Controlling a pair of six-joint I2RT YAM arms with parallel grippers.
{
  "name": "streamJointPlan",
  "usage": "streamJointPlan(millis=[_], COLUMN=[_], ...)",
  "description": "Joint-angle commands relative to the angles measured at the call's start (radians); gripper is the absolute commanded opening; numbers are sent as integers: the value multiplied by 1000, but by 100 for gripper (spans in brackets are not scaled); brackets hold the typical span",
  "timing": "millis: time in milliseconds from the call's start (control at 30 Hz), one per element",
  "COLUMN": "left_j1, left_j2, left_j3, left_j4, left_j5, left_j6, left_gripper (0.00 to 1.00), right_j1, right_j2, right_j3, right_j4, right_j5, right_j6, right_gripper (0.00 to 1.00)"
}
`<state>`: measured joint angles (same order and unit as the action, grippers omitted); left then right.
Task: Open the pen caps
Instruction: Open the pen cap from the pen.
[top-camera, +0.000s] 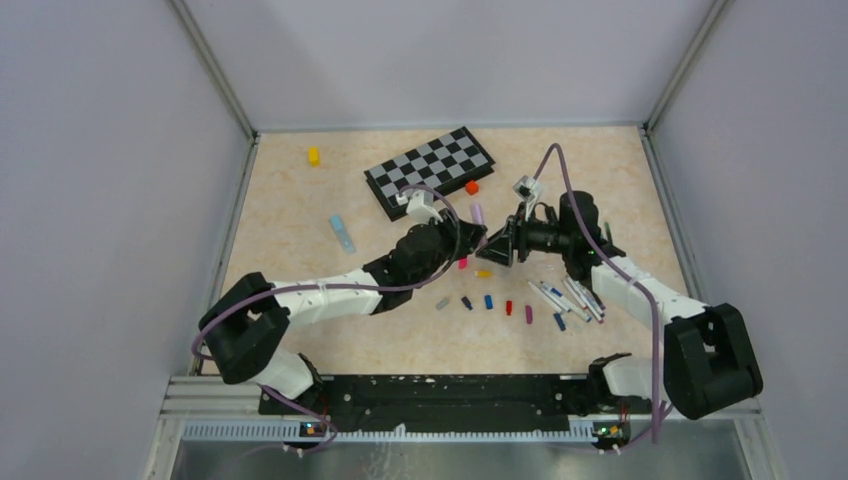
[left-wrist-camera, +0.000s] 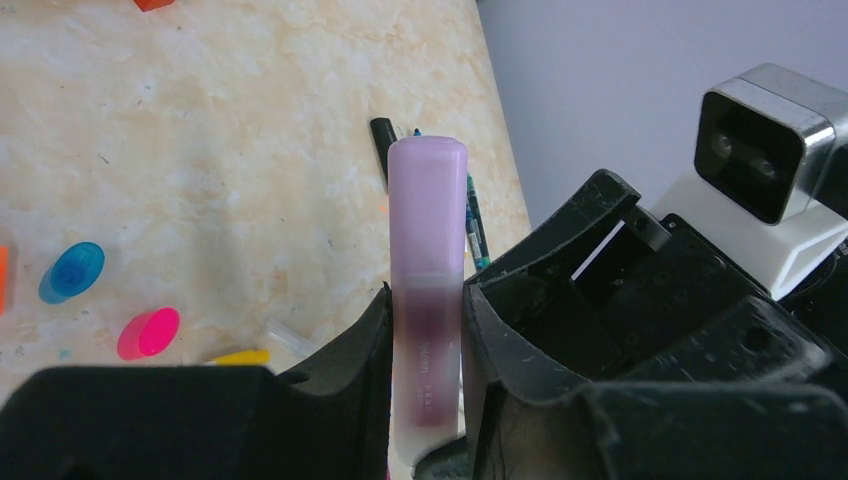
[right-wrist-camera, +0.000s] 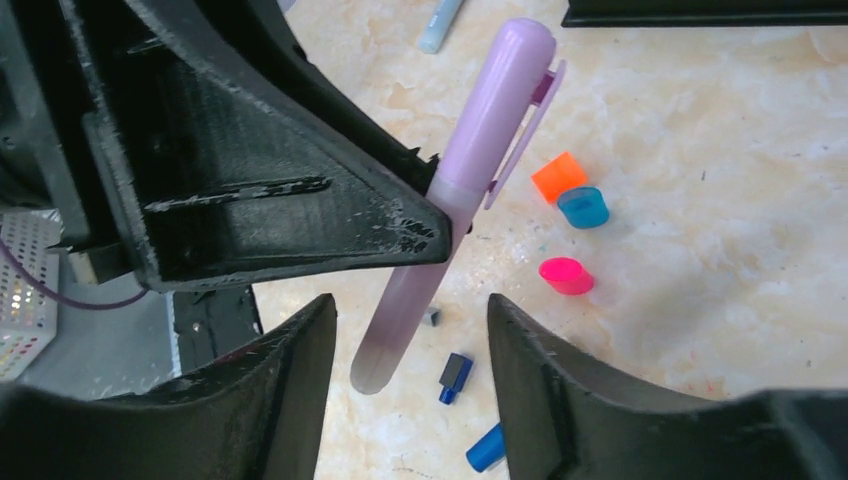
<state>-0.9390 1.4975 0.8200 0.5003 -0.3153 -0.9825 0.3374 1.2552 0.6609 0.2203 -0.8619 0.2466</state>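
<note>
The left gripper (left-wrist-camera: 428, 305) was pressed together on a lilac plastic highlighter pen (left-wrist-camera: 427, 380), with the translucent barrel pinched about its middle between the two black fingers. The pen was held clear of the beige marbled tabletop (top-camera: 300, 230), and its long axis was crosswise to the left fingers. In the left wrist view the opaque lilac cap with a clip (left-wrist-camera: 427, 210) stood out past the fingertips toward 12 o'clock, seated on the barrel. In the top view the capped end was pointed toward 12 o'clock, at the black-and-grey chessboard (top-camera: 430, 165).

The right gripper (right-wrist-camera: 410, 300) was placed just beside the left one, at its 3 o'clock, with jaws spread and nothing pinched. In the right wrist view the pen ran from 7 o'clock up to 1 o'clock. Only the bare tail of the barrel appeared between the spread fingers, with no contact visible. The cap lay beyond the left fingers at 1 o'clock.

The left arm was judged the one to be freed for the cap. The coming pull was judged to depend on the right jaws being closed on the barrel's tail, then the left jaws being opened to leave the capped end free.
</note>
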Motion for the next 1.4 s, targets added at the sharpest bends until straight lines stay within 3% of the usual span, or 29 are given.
streamJointPlan(millis=[0, 267, 300, 467, 567, 600, 733, 833, 1000, 1367], left_j1=[-17, -29, -29, -27, -17, -13, 15, 86, 203, 207], left_j2=[20, 24, 20, -49, -143, -182, -341, -417, -422, -208], left_j3=[47, 55, 51, -9, -63, -77, -154, -203, -248, -237], left_j4=[25, 57, 63, 121, 131, 125, 103, 101, 169, 451], left_j5=[-29, -20, -17, -10, 0, 16, 82, 281, 645, 865], left_j6=[-10, 42, 53, 148, 291, 358, 532, 585, 550, 587], left_gripper=[0, 1, 7, 59, 96, 99, 99, 99, 99, 99], right_j1=[13, 12, 11, -33, -100, -122, -173, -175, -173, -173], right_j2=[21, 39, 36, 7, -16, -23, -40, -22, -4, 4], right_j3=[36, 42, 44, 36, 36, 43, 132, 195, 216, 206], right_j4=[28, 44, 35, 17, -22, -59, -500, -741, -882, -926], right_j5=[52, 34, 34, -35, -136, -180, -299, -311, -340, -380], right_j6=[31, 30, 20, -33, -115, -162, -658, -901, -1039, -1090], right_gripper=[49, 5, 0, 0, 0, 0, 0, 0, 0, 0])
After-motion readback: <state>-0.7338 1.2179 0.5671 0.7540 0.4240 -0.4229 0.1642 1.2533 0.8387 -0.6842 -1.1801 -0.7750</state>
